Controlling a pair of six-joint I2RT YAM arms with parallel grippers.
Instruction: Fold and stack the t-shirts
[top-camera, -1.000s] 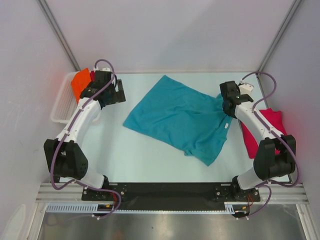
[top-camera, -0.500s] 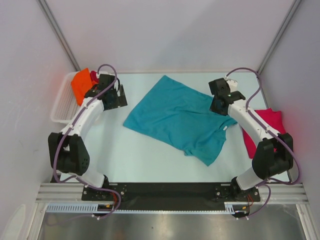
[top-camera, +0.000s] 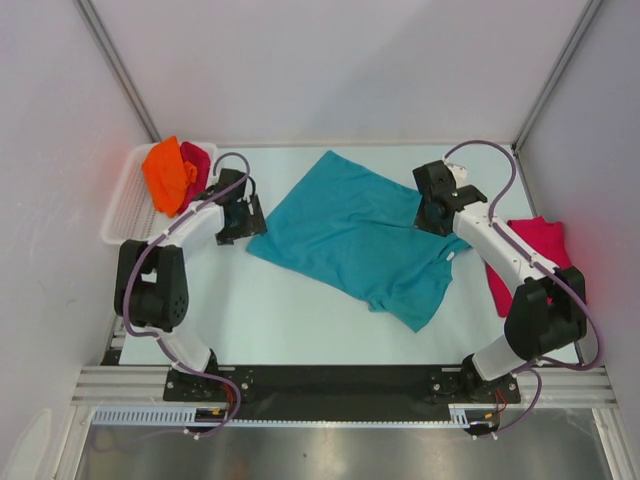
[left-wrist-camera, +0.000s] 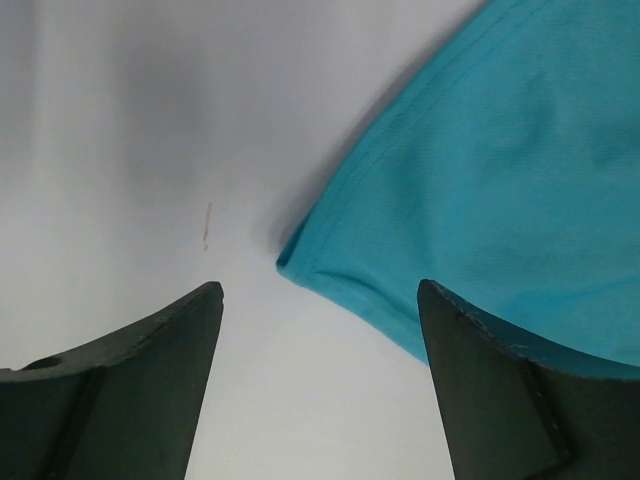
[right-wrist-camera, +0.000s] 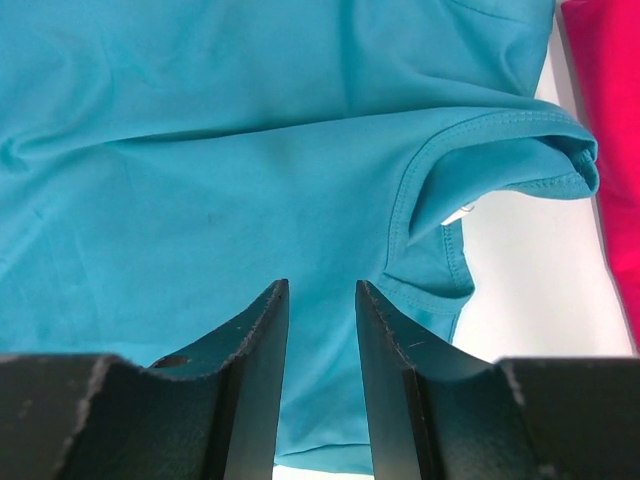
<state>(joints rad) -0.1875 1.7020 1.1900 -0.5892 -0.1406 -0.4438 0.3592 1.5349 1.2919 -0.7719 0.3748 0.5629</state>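
Note:
A teal t-shirt (top-camera: 345, 235) lies spread at an angle on the middle of the table, its neck opening (right-wrist-camera: 425, 235) towards the right. My left gripper (top-camera: 246, 216) hovers open at the shirt's left corner (left-wrist-camera: 292, 262). That corner lies just ahead of the gap between the fingers (left-wrist-camera: 150, 380). My right gripper (top-camera: 431, 210) hangs over the shirt's upper right part with its jaws a little apart. Flat teal cloth shows between them (right-wrist-camera: 320, 285) and nothing is pinched. A crimson-pink t-shirt (top-camera: 535, 250) lies at the table's right edge. An orange t-shirt (top-camera: 165, 175) and another crimson one (top-camera: 196, 160) sit in the basket.
The white slatted basket (top-camera: 122, 218) stands at the far left against the wall. Grey walls close in the table on three sides. Bare table (top-camera: 300, 320) shows between the teal shirt and the arm bases.
My right gripper let go of the teal shirt's right edge and moved left over it; the pulled cloth settled. My left gripper came down at the shirt's left corner.

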